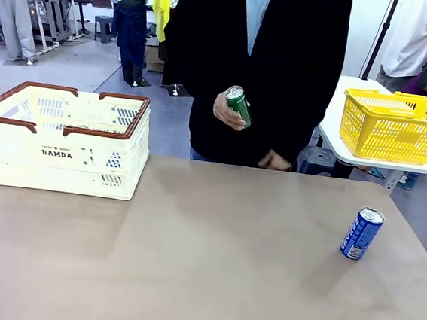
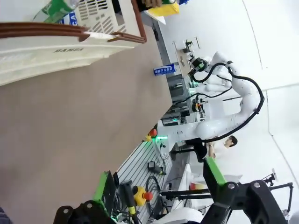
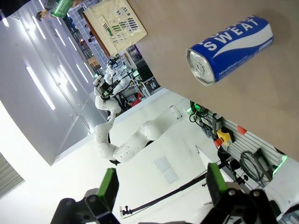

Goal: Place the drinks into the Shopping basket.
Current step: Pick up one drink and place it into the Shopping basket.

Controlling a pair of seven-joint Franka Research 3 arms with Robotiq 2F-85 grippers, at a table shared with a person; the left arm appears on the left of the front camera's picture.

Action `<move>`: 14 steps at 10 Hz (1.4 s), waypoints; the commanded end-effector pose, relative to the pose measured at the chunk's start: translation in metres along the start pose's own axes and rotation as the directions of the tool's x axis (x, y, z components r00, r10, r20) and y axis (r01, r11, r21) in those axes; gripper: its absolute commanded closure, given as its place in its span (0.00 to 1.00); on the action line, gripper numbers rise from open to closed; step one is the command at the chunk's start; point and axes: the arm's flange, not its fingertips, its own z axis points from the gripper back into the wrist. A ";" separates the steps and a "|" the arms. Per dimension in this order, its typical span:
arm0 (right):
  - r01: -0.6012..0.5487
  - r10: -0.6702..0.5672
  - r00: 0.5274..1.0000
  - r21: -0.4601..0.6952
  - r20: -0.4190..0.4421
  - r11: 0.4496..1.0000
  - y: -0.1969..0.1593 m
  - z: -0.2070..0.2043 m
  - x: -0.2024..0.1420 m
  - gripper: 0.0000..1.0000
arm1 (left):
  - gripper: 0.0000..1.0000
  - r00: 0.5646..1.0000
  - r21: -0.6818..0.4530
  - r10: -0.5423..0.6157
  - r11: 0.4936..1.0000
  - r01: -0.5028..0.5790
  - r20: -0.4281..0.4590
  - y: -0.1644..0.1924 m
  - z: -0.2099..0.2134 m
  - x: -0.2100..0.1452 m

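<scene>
A person across the table holds the green can [image 1: 239, 106] in one hand at chest height; the same can [image 3: 60, 7] is small at the top left of the right wrist view. The blue can [image 1: 361, 233] stands on the table at the right, and its silver top and white lettering [image 3: 231, 46] face the right wrist camera. The cream Shopping basket [image 1: 64, 142] with its brown rim sits at the table's far left. My left gripper [image 2: 156, 186] is open, with the basket [image 2: 56, 51] ahead of it. My right gripper [image 3: 161, 184] is open, well short of the blue can.
A yellow basket [image 1: 397, 126] rests on a white side table beyond the far right corner. The brown tabletop [image 1: 203, 265] is bare between the Shopping basket and the blue can. The person's other hand [image 1: 274, 162] is at the far edge.
</scene>
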 end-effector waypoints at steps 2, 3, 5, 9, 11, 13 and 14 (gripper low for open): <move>0.009 -0.009 1.000 -0.005 0.011 1.000 0.002 -0.003 -0.003 0.00 | 0.00 1.000 -0.003 -0.005 1.000 0.005 0.021 -0.017 -0.002 -0.010; 0.009 -0.009 1.000 -0.005 0.011 1.000 0.002 -0.003 -0.003 0.00 | 0.00 1.000 -0.003 -0.005 1.000 0.005 0.021 -0.017 -0.002 -0.010; 0.000 0.000 1.000 0.000 0.000 1.000 0.000 0.000 0.000 0.00 | 0.00 1.000 -0.003 -0.005 1.000 0.005 0.021 -0.017 -0.002 -0.010; -0.071 0.007 0.996 -0.756 -0.087 0.650 0.074 -0.104 -0.040 0.00 | 0.00 1.000 -0.003 -0.005 1.000 0.005 0.021 -0.017 -0.002 -0.010; -0.109 0.134 0.990 -0.778 -0.033 0.619 0.078 -0.136 -0.070 0.00 | 0.00 1.000 -0.003 -0.005 1.000 0.005 0.021 -0.017 -0.002 -0.010; -0.084 0.027 0.996 -0.751 -0.087 0.655 0.094 -0.127 -0.052 0.00 | 0.00 1.000 -0.003 -0.005 1.000 0.005 0.021 -0.017 -0.002 -0.010; -0.108 0.136 0.990 -0.774 -0.028 0.624 0.099 -0.133 -0.064 0.00 | 0.00 1.000 -0.003 -0.005 1.000 0.005 0.021 -0.017 -0.002 -0.010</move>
